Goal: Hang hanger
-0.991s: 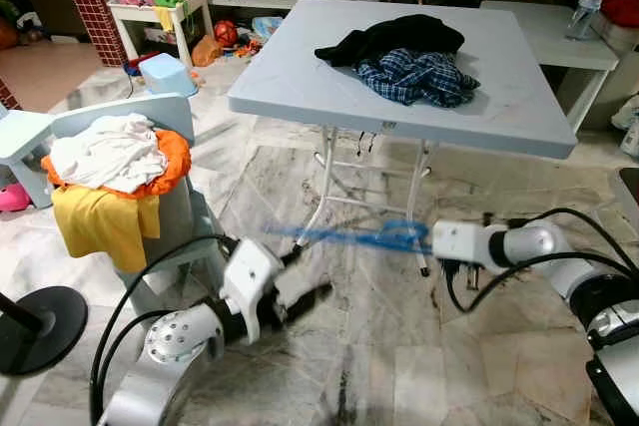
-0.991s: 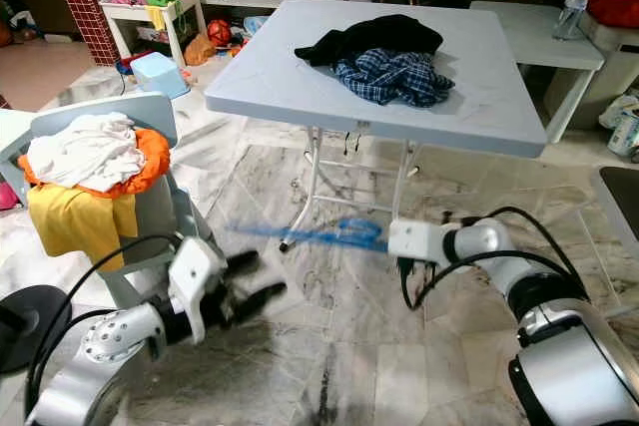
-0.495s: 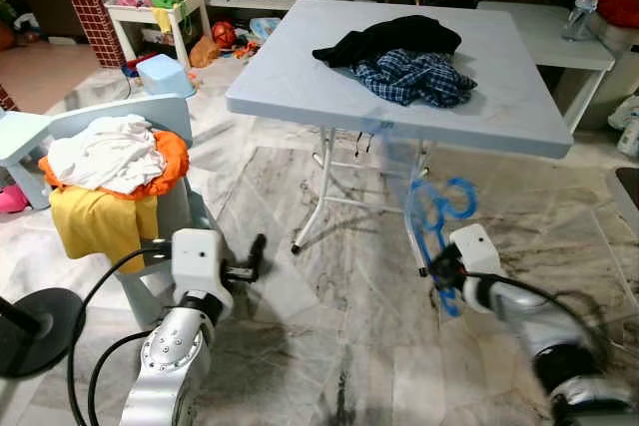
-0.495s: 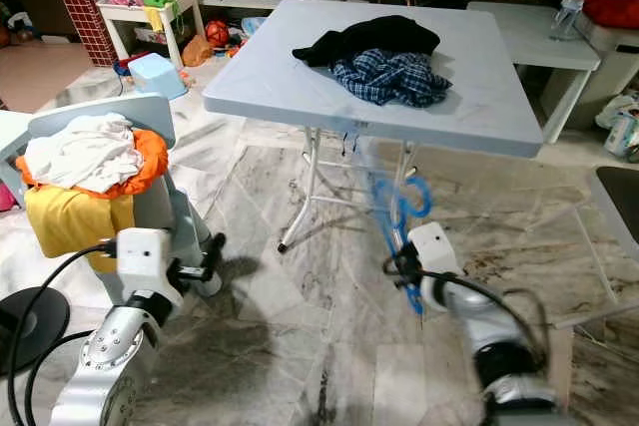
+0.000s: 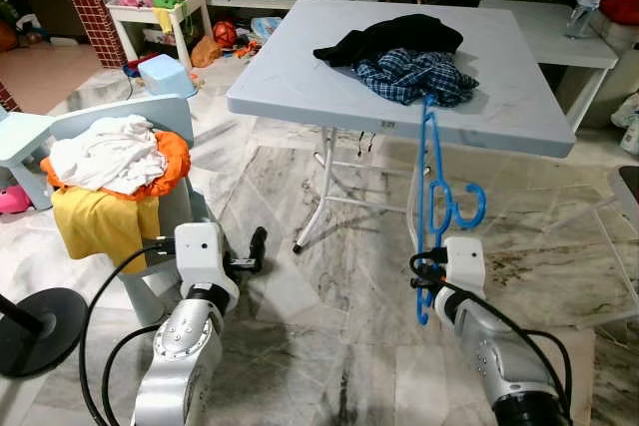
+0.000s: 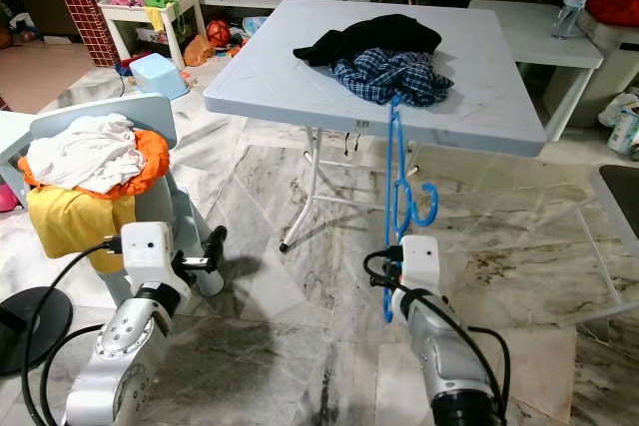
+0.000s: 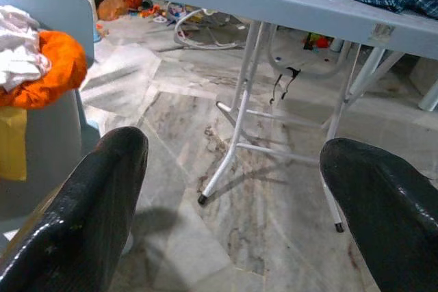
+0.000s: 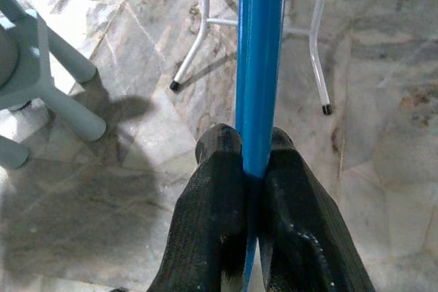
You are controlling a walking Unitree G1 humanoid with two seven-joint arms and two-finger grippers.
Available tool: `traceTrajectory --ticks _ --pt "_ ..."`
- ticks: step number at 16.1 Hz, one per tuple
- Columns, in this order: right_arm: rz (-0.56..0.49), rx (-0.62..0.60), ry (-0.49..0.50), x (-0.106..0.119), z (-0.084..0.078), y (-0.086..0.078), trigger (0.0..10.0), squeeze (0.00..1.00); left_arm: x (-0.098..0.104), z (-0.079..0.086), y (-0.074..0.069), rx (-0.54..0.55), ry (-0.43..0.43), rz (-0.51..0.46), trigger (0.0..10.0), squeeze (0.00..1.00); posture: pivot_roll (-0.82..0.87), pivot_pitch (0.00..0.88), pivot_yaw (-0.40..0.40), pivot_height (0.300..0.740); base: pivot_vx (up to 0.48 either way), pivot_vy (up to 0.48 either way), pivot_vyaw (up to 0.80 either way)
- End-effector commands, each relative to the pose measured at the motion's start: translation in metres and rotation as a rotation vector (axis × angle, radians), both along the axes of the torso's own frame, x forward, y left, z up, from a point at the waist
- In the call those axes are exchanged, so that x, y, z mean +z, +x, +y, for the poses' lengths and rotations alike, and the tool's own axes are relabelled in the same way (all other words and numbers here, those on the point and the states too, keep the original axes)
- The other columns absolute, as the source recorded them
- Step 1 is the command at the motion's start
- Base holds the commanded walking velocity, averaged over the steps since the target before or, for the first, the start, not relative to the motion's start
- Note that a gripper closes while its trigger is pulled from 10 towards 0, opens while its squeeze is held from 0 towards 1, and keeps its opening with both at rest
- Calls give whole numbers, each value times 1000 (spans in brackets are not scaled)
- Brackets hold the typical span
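A blue plastic hanger (image 5: 430, 162) stands upright in front of the grey folding table (image 5: 300, 77). Its top reaches the table's front edge and its hook (image 5: 467, 209) curls to the right. My right gripper (image 5: 426, 268) is shut on the hanger's lower part. In the right wrist view both black fingers (image 8: 219, 169) pinch the blue bar (image 8: 260, 59). My left gripper (image 5: 256, 249) is low at the left near the chair. Its fingers (image 7: 89, 217) are open with nothing between them. A black garment and a blue plaid shirt (image 5: 417, 75) lie on the table.
A pale blue chair (image 5: 120, 112) piled with white, orange and yellow clothes (image 5: 108, 159) stands at the left. A black round base (image 5: 35, 328) sits by the left edge. A white low table (image 5: 559, 42) is behind at the right. Marble floor lies between.
My right arm has swung the hanger from lying level to standing upright and swung its far end out towards the table. The left arm has pulled back beside the chair, away from the hanger.
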State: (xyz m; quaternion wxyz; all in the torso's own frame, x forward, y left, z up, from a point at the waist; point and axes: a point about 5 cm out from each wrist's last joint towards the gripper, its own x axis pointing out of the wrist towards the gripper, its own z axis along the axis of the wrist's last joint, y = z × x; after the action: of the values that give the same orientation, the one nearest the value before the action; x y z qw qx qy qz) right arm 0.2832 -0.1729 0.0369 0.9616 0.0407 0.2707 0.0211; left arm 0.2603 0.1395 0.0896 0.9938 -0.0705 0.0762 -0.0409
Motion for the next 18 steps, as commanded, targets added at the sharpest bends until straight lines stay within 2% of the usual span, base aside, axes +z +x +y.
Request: traceTrajectory --ticks 1,3,6,7,13,18 --pt "-14 -17 -4 10 1 2 10000 0 0 -1 3 -2 -14 14 10000 0 -112 0 9 740 0 0 -644" --pt "-9 -30 -9 13 2 1 10000 0 -1 -1 3 1 -20 19 10000 0 -109 0 8 740 0 0 -722" --pt "-1 -47 -26 16 -1 2 10000 0 -2 -1 3 -1 -33 32 10000 0 -107 0 7 740 0 290 0" --pt "0 -50 -32 16 -1 2 10000 0 -2 -2 4 -3 -33 34 10000 0 -108 0 7 740 0 296 -800" --pt "10 -58 -37 17 -1 3 10000 0 -2 -2 7 -8 -35 42 10000 0 -105 0 3 740 0 346 0" --pt "-34 -98 -52 24 -6 6 10000 0 -1 -3 8 -17 -40 45 10000 0 -109 0 5 740 0 426 0"
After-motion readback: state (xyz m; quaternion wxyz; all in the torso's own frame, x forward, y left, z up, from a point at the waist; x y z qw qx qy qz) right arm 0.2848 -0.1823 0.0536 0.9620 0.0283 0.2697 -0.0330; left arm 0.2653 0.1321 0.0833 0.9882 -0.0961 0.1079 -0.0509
